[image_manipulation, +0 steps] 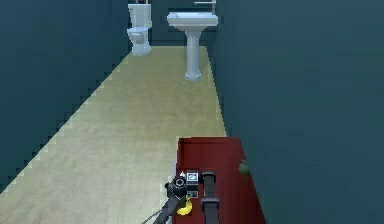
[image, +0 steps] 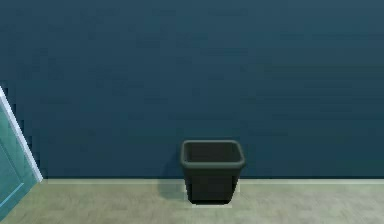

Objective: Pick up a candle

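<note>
Parked beside a dark red cabinet (image_manipulation: pixel 215 160) in a teal-walled bathroom, with the arm (image_manipulation: pixel 212 203) reaching across the cabinet's top. Caught the gripper (image_manipulation: pixel 163 208) just off the cabinet's left edge, near a small yellow thing (image_manipulation: pixel 186 209), possibly the candle, at that same edge. Could not tell whether the gripper held it or anything at all. Noted a small olive blob (image_manipulation: pixel 243 168) at the cabinet's right edge. Judged the approach as done, the grasp and the lift clear of the cabinet as unconfirmed. Noted a pedestal sink (image_manipulation: pixel 191 35) and a toilet (image_manipulation: pixel 139 25) well beyond the cabinet's far end.
</note>
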You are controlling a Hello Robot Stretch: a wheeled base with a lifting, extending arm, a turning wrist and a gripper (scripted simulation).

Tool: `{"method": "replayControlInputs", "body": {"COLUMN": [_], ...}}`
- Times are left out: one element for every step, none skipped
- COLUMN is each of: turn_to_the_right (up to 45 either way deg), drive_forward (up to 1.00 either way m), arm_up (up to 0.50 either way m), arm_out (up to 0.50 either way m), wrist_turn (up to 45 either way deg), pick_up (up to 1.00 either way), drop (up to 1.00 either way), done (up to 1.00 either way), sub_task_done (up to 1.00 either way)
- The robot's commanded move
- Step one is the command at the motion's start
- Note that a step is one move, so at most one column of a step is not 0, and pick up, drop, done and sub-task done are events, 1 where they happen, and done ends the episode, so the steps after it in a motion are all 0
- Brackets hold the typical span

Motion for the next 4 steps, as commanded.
{"method": "replayControlInputs", "body": {"turn_to_the_right": [0.0, 0.0, 0.0, 0.0], "drive_forward": [0.0, 0.0, 0.0, 0.0], "arm_up": [0.0, 0.0, 0.0, 0.0], "arm_out": [0.0, 0.0, 0.0, 0.0], "wrist_turn": [45.0, 45.0, 36.0, 0.0], "pick_up": [0.0, 0.0, 0.0, 1.0], "drop": [0.0, 0.0, 0.0, 0.0], "done": [0.0, 0.0, 0.0, 0.0], "sub_task_done": [0.0, 0.0, 0.0, 0.0]}}
